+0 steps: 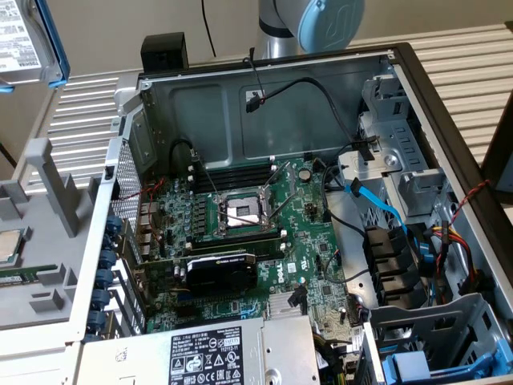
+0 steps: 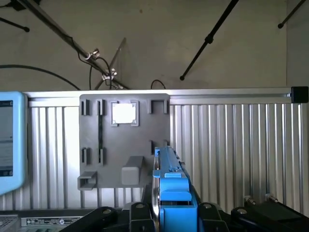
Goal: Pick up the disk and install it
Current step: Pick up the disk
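Note:
The disk (image 1: pixel 22 36), a silver drive with a white label in a blue carrier, hangs in the air at the exterior view's upper left, above the grey fixture plate (image 1: pixel 48 265). In the wrist view the disk (image 2: pixel 169 186) stands edge-on, its blue carrier clamped between the black fingers (image 2: pixel 138 212) of my gripper (image 2: pixel 173 212). Beyond it, well apart from the disk, lies the fixture plate (image 2: pixel 145 125), with the small square silver chip (image 2: pixel 124 112) in one of its pockets. The open computer case (image 1: pixel 264 216) lies to the exterior view's right of the held disk.
Inside the case are the motherboard (image 1: pixel 240 241), loose black and blue cables (image 1: pixel 377 200), grey metal drive cages (image 1: pixel 401 176) and another blue carrier (image 1: pixel 425 365) at the lower right. The power-supply box (image 1: pixel 216 353) lies at the front. The arm's base (image 1: pixel 313 24) stands behind the case.

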Motion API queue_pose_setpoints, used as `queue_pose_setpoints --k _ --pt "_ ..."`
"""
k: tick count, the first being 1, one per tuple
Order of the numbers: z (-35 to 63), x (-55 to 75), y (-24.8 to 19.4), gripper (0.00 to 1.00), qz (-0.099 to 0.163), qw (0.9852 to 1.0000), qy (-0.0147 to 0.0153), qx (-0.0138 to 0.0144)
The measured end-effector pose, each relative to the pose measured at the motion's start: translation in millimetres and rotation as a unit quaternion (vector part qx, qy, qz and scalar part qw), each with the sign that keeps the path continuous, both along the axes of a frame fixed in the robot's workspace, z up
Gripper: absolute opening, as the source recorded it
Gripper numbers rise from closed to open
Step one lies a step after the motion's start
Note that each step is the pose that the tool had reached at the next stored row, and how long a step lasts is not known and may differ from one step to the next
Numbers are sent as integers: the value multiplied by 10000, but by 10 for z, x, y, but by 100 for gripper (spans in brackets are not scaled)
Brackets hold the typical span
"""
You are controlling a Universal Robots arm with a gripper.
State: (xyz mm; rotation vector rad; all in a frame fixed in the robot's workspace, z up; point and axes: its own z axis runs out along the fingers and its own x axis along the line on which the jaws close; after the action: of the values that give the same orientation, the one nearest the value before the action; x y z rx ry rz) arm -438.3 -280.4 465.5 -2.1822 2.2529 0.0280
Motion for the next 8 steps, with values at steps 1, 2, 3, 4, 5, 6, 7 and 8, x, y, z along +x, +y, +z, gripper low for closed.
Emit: queue_pose_setpoints --k 1,2,3,4,5,6,7,8 --pt "22 16 -10 37 0 10000 0 0" --pt "47 35 -26 37 0 10000 1 0" --pt "72 55 -45 37 0 10000 0 0" --pt "98 73 -61 37 0 10000 1 -1" --pt "127 92 -80 37 0 10000 0 -1" --pt "155 109 -100 37 0 10000 1 -2" --pt "182 127 -122 37 0 10000 0 -2" --pt "193 136 -135 37 0 10000 0 -1"
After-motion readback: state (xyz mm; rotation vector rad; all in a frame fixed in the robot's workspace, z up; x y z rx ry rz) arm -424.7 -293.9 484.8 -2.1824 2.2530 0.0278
